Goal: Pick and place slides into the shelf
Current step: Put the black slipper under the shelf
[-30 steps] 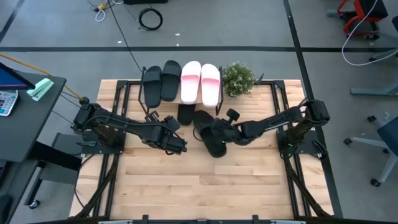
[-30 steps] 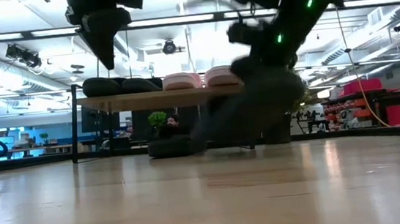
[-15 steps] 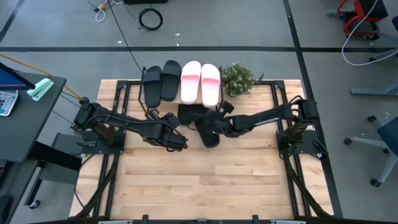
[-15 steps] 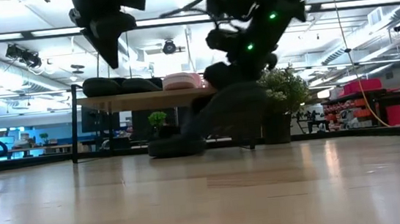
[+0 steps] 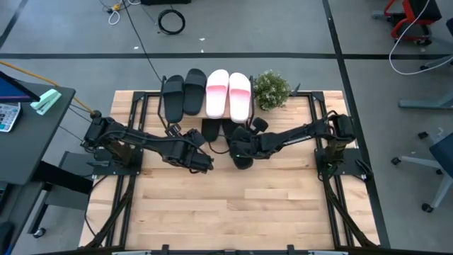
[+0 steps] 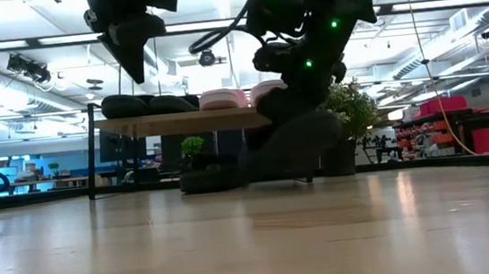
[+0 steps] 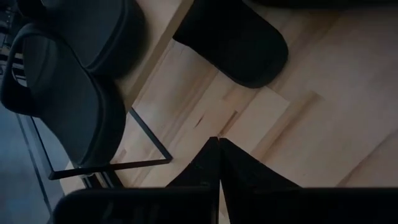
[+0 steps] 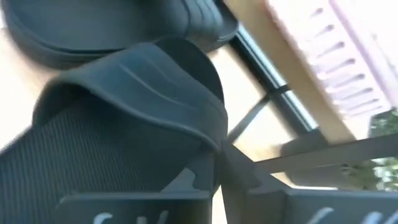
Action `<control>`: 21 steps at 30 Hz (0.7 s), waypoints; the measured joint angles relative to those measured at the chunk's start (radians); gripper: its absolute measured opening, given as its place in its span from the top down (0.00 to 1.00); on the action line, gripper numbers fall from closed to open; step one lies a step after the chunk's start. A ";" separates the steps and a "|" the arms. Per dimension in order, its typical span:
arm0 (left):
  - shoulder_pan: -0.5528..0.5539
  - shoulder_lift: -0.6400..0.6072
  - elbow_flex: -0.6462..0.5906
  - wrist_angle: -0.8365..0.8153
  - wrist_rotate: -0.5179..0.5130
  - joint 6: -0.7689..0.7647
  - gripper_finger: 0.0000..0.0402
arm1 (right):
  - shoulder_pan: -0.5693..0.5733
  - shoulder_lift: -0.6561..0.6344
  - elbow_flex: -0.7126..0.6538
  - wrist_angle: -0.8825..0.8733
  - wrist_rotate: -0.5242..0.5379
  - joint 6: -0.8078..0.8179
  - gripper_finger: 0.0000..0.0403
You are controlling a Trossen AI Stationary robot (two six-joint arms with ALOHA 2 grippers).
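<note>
Two arms over table (image 5: 233, 212). We see shelf (image 5: 205, 113) just beyond both grippers, w/ 2 black + 2 pink slides on top. Right gripper (image 5: 239, 145) clamps black slide (image 5: 242, 157) at shelf's lower tier, beside another black one (image 5: 211, 129). Left gripper (image 5: 201, 160) pinched empty, nearby.

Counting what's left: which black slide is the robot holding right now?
The black slide in the right gripper, at the shelf's front; the others lie on or under it.
</note>
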 joint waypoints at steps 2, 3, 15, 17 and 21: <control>0.000 0.000 0.000 0.000 0.000 0.000 0.97 | -0.006 -0.001 0.000 0.006 -0.016 0.006 0.97; 0.000 0.000 0.000 0.000 0.000 0.000 0.96 | -0.015 -0.001 0.000 0.007 -0.038 0.015 0.97; -0.001 0.000 0.000 0.002 0.000 -0.003 0.98 | -0.184 -0.004 0.000 0.114 -0.199 -0.060 0.92; -0.001 0.000 0.000 0.002 0.000 -0.003 0.97 | -0.189 -0.006 0.002 0.132 -0.225 -0.096 0.90; 0.000 0.000 0.000 0.001 0.000 -0.004 0.96 | -0.181 -0.005 0.002 0.134 -0.232 -0.139 0.84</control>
